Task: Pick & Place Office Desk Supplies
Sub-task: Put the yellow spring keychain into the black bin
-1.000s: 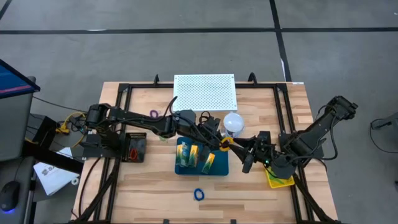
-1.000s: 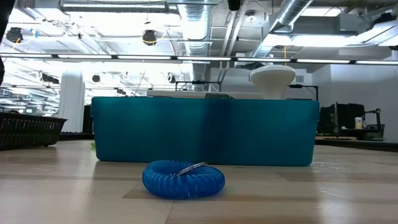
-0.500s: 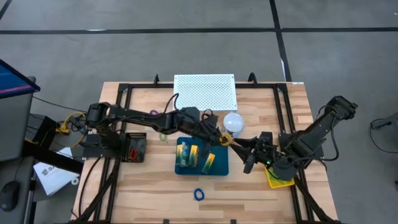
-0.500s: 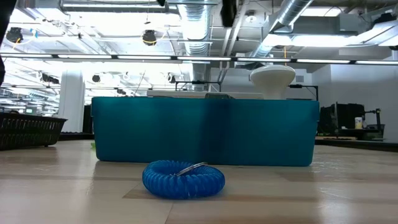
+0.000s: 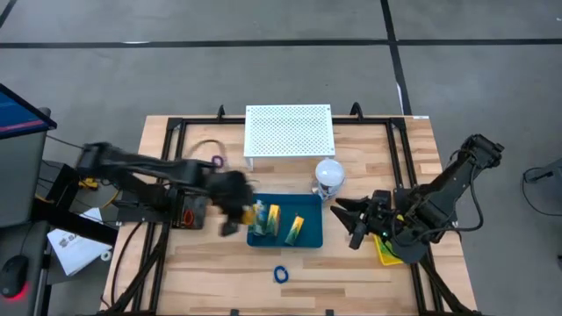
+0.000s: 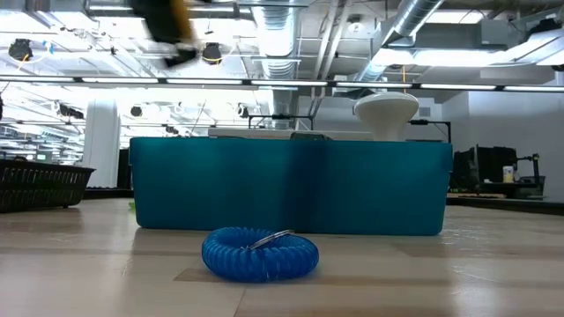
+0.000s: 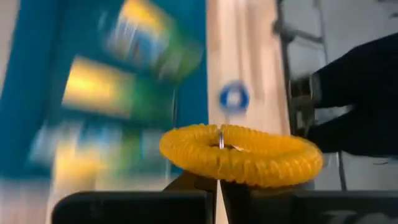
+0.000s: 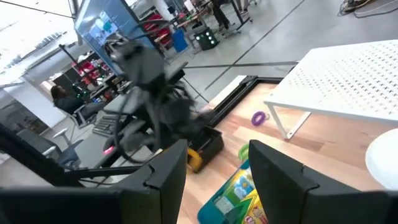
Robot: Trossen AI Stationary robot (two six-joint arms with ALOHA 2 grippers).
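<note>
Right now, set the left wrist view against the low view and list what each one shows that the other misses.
Left wrist only: packets lying inside the blue bin.
Low only: the white ball-shaped object behind the bin, and a dark basket on the table.
Both: the blue bin and the blue coil loop on the wooden table.

Blue bin (image 5: 285, 240) mid-table, bare wood around.

Orange coil loop (image 7: 241, 154) pinched upright; 3 packets (image 5: 283, 223) in bin
</note>
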